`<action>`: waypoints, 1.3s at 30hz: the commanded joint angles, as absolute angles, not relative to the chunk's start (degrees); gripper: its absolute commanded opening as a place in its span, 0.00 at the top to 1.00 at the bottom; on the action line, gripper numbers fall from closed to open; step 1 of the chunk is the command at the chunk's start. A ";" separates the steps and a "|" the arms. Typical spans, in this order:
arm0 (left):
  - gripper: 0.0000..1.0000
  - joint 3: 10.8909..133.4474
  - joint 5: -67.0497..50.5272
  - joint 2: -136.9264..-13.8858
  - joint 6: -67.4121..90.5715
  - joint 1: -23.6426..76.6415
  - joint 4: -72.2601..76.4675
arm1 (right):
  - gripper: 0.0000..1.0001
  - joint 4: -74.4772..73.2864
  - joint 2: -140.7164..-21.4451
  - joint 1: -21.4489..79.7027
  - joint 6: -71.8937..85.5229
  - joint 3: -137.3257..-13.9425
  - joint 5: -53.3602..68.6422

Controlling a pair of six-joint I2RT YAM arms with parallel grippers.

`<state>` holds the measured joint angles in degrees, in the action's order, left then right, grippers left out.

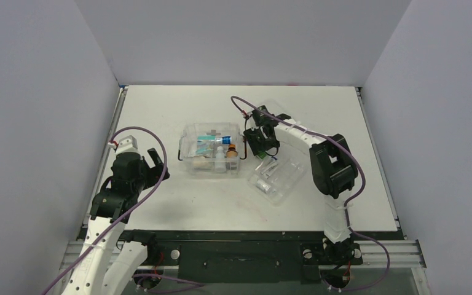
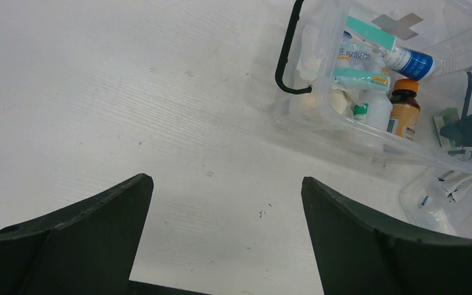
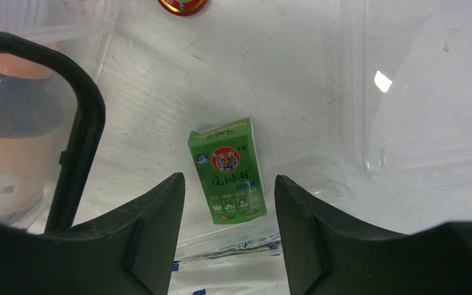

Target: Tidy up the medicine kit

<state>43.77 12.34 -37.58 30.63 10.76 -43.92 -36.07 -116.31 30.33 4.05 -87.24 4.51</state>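
Note:
The medicine kit [image 1: 192, 134] is a clear box with black side clips, standing mid-table and holding bottles, a tube and small boxes. It also shows at the upper right of the left wrist view [image 2: 324, 117]. My right gripper [image 1: 259, 144] hangs open just right of the kit. In the right wrist view my right gripper [image 3: 228, 178] is open over a small green box with a tiger picture [image 3: 227, 170] that lies flat on the table, between the fingers and untouched. My left gripper [image 1: 155, 161] is open and empty over bare table left of the kit [image 2: 227, 181].
A shallow clear tray [image 1: 287, 182] with sachets and a small bottle lies right of the kit, below the right gripper. A flat clear lid [image 3: 424, 92] lies to the right of the green box. The kit's black clip [image 3: 83, 123] and a red cap [image 3: 183, 5] are close by.

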 commanded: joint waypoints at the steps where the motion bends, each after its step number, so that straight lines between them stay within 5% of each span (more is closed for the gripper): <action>1: 0.09 44.91 11.87 -37.46 29.71 10.31 -41.85 | 0.48 -34.52 -117.26 30.09 3.99 -89.60 5.03; 22: 0.09 44.82 11.40 -37.83 29.64 10.12 -41.82 | 0.78 -35.03 -117.94 31.21 4.69 -90.54 3.50; 39: 0.09 44.71 11.15 -37.46 29.53 10.15 -41.74 | 0.80 -33.44 -101.90 32.08 15.54 -84.85 -5.83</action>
